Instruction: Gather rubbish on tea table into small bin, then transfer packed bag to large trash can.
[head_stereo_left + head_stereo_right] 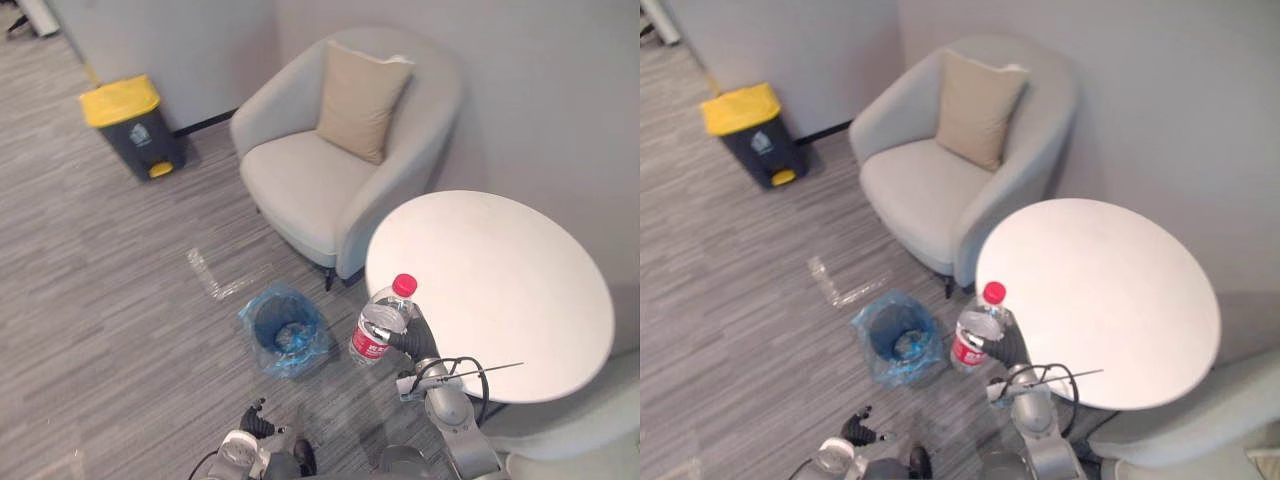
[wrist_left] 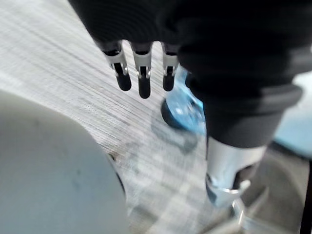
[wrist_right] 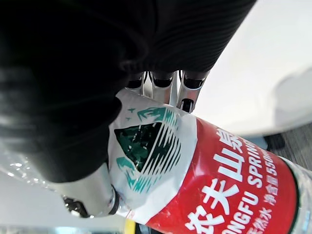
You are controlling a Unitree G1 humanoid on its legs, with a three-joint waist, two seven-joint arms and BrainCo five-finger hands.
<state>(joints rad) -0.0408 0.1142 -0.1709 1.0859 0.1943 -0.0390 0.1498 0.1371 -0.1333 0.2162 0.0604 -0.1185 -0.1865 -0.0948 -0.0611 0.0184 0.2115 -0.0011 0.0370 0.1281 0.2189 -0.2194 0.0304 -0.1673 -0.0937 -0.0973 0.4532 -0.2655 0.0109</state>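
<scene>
A clear plastic bottle [image 1: 381, 321] with a red cap and a red label is held up beside the left edge of the round white tea table [image 1: 500, 290]. My right hand [image 1: 412, 342] is shut on the bottle [image 3: 214, 190], fingers curled round its body. The small bin [image 1: 283, 331], lined with a blue bag, stands on the floor to the left of the bottle, with something crumpled inside. My left hand [image 1: 256, 422] hangs low near the floor, fingers [image 2: 140, 73] straight and holding nothing. The large dark trash can [image 1: 133, 125] with a yellow lid stands far back left.
A light grey armchair [image 1: 335, 160] with a beige cushion [image 1: 357, 100] stands behind the table and the bin. A strip of clear tape [image 1: 208, 276] marks the grey carpet between the bin and the trash can. Another grey seat [image 1: 570, 440] shows at the lower right.
</scene>
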